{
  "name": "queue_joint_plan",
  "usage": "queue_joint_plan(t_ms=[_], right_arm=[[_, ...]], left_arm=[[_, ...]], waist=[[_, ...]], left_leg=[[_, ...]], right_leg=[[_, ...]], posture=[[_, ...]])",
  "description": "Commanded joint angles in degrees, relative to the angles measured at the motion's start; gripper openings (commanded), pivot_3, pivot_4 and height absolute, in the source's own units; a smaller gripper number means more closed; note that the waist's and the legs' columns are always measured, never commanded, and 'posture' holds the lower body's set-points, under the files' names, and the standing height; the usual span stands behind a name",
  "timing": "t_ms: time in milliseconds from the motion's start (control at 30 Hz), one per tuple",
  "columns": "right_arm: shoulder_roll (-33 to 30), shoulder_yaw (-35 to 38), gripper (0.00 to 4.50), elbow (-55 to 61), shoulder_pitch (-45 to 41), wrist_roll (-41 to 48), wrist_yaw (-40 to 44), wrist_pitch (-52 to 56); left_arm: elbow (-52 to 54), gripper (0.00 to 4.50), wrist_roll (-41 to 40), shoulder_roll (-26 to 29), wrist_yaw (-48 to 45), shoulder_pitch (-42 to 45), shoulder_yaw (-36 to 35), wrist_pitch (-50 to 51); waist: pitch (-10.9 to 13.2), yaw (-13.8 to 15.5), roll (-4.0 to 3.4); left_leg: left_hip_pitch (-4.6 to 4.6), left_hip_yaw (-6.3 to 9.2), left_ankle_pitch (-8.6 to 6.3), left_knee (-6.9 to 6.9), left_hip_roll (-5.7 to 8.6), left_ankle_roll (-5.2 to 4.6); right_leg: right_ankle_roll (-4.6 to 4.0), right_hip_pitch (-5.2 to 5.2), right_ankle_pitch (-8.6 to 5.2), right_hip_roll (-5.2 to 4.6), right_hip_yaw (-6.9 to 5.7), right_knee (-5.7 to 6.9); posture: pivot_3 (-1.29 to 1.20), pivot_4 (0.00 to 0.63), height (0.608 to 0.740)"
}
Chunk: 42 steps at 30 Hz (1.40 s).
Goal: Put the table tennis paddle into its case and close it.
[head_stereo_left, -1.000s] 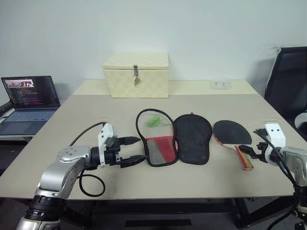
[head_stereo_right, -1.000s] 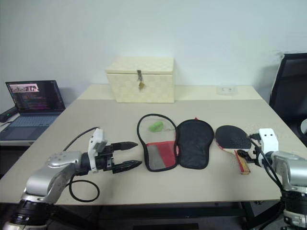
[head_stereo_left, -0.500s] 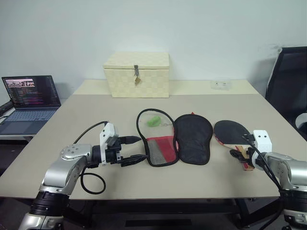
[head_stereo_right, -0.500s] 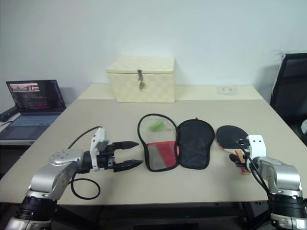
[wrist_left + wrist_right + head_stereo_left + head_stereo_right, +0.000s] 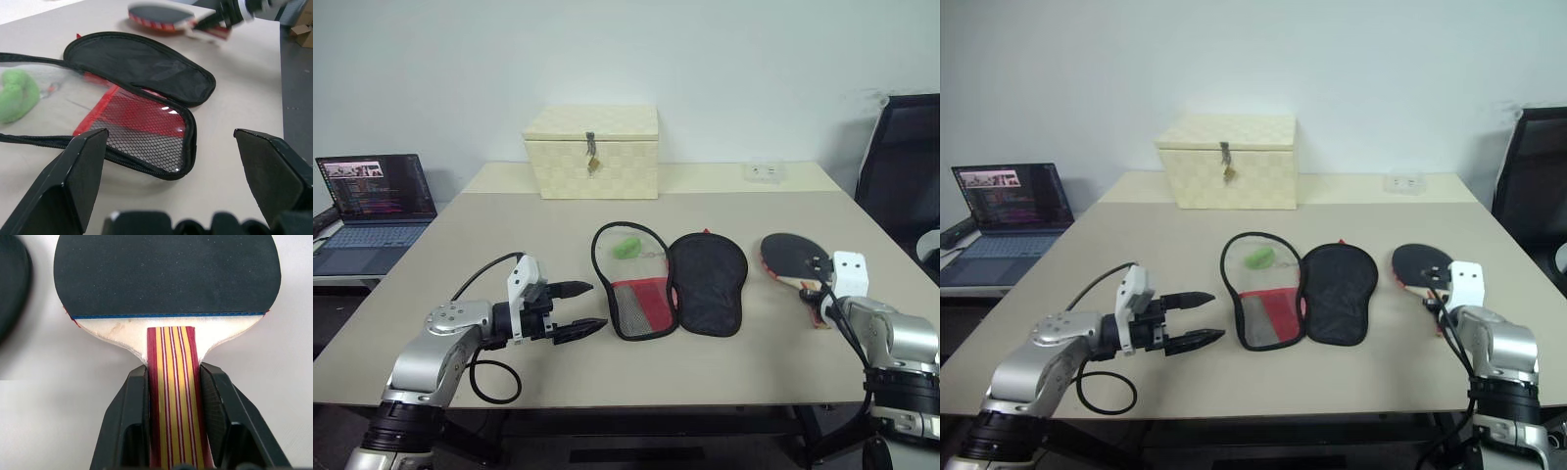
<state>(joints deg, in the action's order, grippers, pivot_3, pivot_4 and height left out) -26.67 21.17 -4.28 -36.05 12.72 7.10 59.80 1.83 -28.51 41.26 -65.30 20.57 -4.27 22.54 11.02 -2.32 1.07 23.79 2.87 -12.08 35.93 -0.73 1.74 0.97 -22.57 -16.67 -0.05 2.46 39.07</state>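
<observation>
The table tennis paddle (image 5: 166, 274) has a black rubber face and a striped wooden handle. My right gripper (image 5: 817, 296) is shut on that handle at the table's right side, and both fingers (image 5: 132, 401) press its edges. The paddle (image 5: 793, 257) points away from me, its head slightly raised. The case (image 5: 705, 284) lies open in the middle of the table, black flap to the right, red mesh panel (image 5: 643, 305) to the left, a green tag (image 5: 626, 247) inside the zipper loop. My left gripper (image 5: 597, 305) stands open just left of the case (image 5: 142, 73), touching nothing.
A cream woven box (image 5: 591, 152) with a latch stands at the back centre. A laptop (image 5: 374, 201) sits on a side desk to the left, a black chair (image 5: 901, 166) stands to the right. A small white item (image 5: 764, 172) lies at the table's far edge.
My right gripper has shut on the paddle's handle and moved forward and slightly up, carrying the paddle a little farther from me. The left arm has drawn back slightly to the left.
</observation>
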Motion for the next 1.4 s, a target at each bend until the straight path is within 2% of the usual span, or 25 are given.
queue_joint_plan(t_ms=[33, 167, 267, 400, 467, 600, 867, 1400], right_arm=[[-1.0, 1.5, 1.07, 9.0, -5.2, 2.2, -0.7, 2.3], [5.9, 0.5, 1.07, 17.2, -8.5, 5.1, -3.3, 10.1], [15.5, -1.2, 1.07, 22.5, -8.1, 5.6, -7.1, 14.1], [25.4, -5.9, 1.07, 25.6, -4.3, 4.4, -10.4, 14.5], [27.5, -7.5, 1.07, 25.8, -2.5, 3.6, -11.1, 13.5], [27.8, -10.0, 1.07, 22.8, 0.4, 2.5, -11.0, 9.8], [24.4, -10.8, 1.07, 15.7, -0.1, 0.4, -10.3, 3.7], [25.3, -12.6, 1.07, 17.4, 2.7, -0.8, -11.7, 5.4]], left_arm=[[2.6, 4.5, -1.1, 0.8, 0.6, -0.2, -2.1, 0.3], [2.7, 4.5, -1.2, 0.7, 0.8, -0.6, -2.2, 0.5], [2.3, 4.5, -1.0, 0.5, 0.8, -0.5, -1.9, 0.3], [1.9, 4.5, -0.8, 0.3, 0.7, 0.3, -1.3, 0.2], [1.9, 4.5, -0.7, 0.2, 0.7, 0.6, -1.2, 0.2], [2.0, 4.5, -0.7, 0.2, 0.7, 0.7, -1.1, 0.3], [2.6, 4.5, -0.8, 0.2, 1.1, 0.2, -1.3, 0.5], [3.0, 4.5, -0.9, 0.3, 1.7, -0.3, -1.4, 0.5]], waist=[[0.0, 0.0, -0.01], [0.0, -0.3, -0.01], [0.0, -0.5, 0.0], [0.0, -0.4, -0.01], [0.0, -0.1, -0.01], [0.0, 0.5, 0.0], [0.0, 0.3, 0.0], [0.0, 0.3, 0.0]], left_leg=[[0.07, -0.02, 0.0, 0.0, -0.01, 0.0], [0.08, 0.0, 0.0, -0.03, -0.09, 0.0], [0.07, 0.08, 0.0, -0.03, -0.18, 0.0], [0.12, 0.08, 0.0, -0.02, -0.11, 0.0], [0.18, 0.12, 0.0, -0.02, -0.04, 0.0], [0.23, 0.07, 0.01, 0.02, 0.06, 0.01], [0.18, -0.02, 0.01, 0.01, 0.0, 0.0], [0.21, -0.05, 0.01, 0.0, -0.01, 0.0]], right_leg=[[0.0, -0.1, 0.0, 0.0, 0.0, 0.05], [-0.02, -0.13, 0.01, -0.01, 0.02, 0.06], [-0.05, -0.12, 0.02, -0.03, 0.03, 0.08], [-0.07, -0.17, 0.01, -0.04, 0.03, 0.14], [-0.06, -0.18, 0.01, -0.08, 0.03, 0.11], [0.05, -0.21, 0.06, -0.12, -0.04, 0.04], [0.06, -0.23, 0.08, -0.11, -0.02, 0.06], [0.06, -0.3, 0.08, -0.11, 0.02, 0.1]], posture=[[0.0, 0.15, 0.74], [0.0, 0.15, 0.74], [0.0, 0.15, 0.74], [0.0, 0.15, 0.74], [0.0, 0.15, 0.74], [0.0, 0.15, 0.74], [0.0, 0.15, 0.74], [0.0, 0.15, 0.74]])
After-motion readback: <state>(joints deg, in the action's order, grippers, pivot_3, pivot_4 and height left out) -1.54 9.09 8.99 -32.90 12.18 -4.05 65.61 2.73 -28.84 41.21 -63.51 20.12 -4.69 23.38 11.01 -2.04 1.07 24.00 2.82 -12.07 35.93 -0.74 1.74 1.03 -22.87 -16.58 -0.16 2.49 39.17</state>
